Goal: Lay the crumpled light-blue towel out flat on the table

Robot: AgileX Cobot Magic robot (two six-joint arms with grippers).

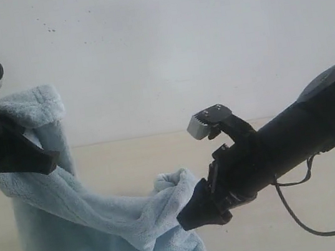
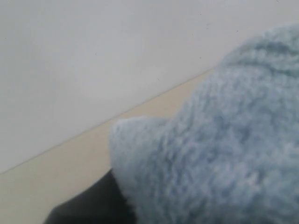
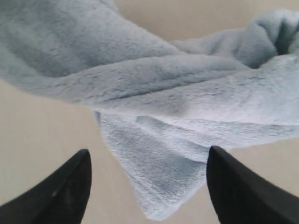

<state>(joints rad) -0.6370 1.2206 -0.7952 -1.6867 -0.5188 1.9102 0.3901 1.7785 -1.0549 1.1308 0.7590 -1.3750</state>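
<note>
Left fingers [image 1: 30, 157], raised above the bench [image 1: 134, 159], are clamped on an upper corner of the light-blue towel [image 1: 89, 232]. The cloth hangs from them and slopes down to a bunched fold at centre. Right fingers [image 3: 60, 191] are spread wide, side by side, facing that fold and gripping nothing.

Our left claw [image 1: 41, 161], raised at nine o'clock, is clamped on the towel [image 1: 94, 225]. Our right arm [image 1: 295, 135] reaches in from three o'clock, right claw [image 1: 192, 173] spread wide.
</note>
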